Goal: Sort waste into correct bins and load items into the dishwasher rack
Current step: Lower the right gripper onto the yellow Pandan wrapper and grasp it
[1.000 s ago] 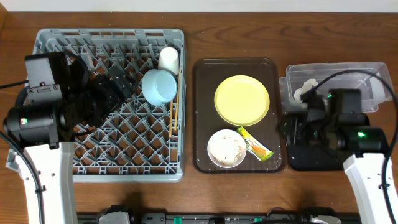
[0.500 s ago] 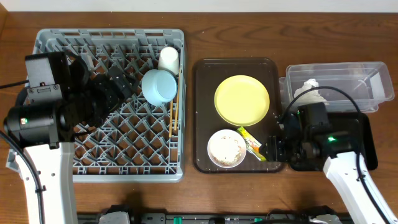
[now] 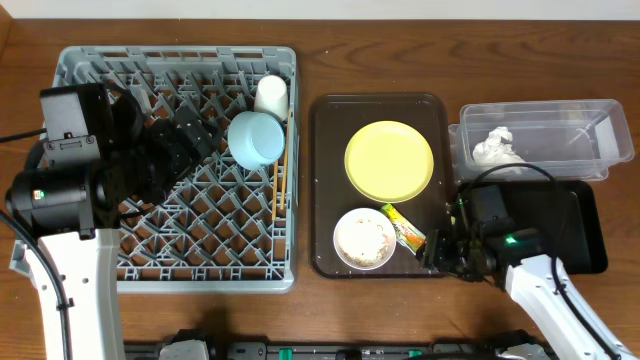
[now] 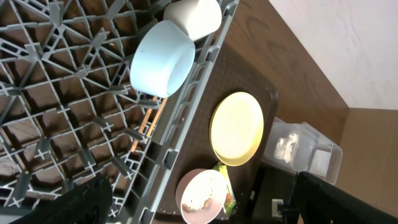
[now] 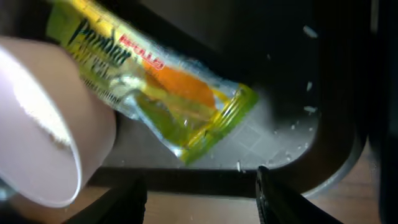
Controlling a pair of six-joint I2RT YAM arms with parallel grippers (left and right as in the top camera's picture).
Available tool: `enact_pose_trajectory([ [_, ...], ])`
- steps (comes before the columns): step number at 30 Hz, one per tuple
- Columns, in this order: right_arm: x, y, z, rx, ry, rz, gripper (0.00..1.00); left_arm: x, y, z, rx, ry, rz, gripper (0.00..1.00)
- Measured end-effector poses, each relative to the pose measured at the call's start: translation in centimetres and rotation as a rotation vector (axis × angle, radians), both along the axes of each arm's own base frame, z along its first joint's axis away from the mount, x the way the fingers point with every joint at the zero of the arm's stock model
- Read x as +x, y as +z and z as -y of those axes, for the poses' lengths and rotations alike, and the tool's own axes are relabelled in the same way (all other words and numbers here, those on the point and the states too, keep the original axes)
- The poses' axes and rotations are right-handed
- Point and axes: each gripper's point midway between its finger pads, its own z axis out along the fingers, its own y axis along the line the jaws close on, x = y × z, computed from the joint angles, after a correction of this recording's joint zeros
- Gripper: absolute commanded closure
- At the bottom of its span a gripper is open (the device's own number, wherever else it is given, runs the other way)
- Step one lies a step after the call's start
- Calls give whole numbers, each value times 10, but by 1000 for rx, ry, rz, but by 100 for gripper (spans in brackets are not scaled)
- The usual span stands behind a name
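Observation:
The green-and-yellow snack wrapper (image 3: 408, 231) lies on the brown tray beside the white bowl (image 3: 364, 239), which holds rice-like scraps. My right gripper (image 3: 437, 250) hovers at the tray's front right corner. In the right wrist view the wrapper (image 5: 161, 93) lies just ahead of the right gripper (image 5: 199, 199), whose jaws are open and empty. The crumpled napkin (image 3: 497, 147) sits in the clear tub (image 3: 560, 120). The yellow plate (image 3: 389, 160) rests on the tray. My left gripper (image 3: 190, 140) hangs open over the grey rack (image 3: 180, 55), which holds the blue bowl (image 3: 255, 138), white cup (image 3: 271, 95) and chopsticks (image 3: 281, 180).
The brown serving tray (image 3: 330, 110) lies between the rack and the bins. The black tray (image 3: 570, 230) sits in front of the clear tub, partly under my right arm. Small white crumbs dot the brown tray near its raised rim (image 5: 323, 155).
My right arm has swung left from over the black tray to the brown tray's front right corner, beside the wrapper. The napkin in the tub is now uncovered. The left arm has not moved.

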Motion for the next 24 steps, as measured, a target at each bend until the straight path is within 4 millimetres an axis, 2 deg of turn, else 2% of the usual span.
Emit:
enact_pose_trajectory([
  [10, 9, -7, 0, -46, -121, 31, 44, 0, 0, 0, 0, 0, 0, 6],
  [13, 15, -6, 1, -59, -138, 54, 47, 0, 0, 0, 0, 0, 0, 5],
  [17, 17, -6, 4, -75, -156, 61, 60, 0, 0, 0, 0, 0, 0, 5],
  [24, 9, -10, 9, -96, -166, 28, 59, 0, 0, 0, 0, 0, 0, 5],
])
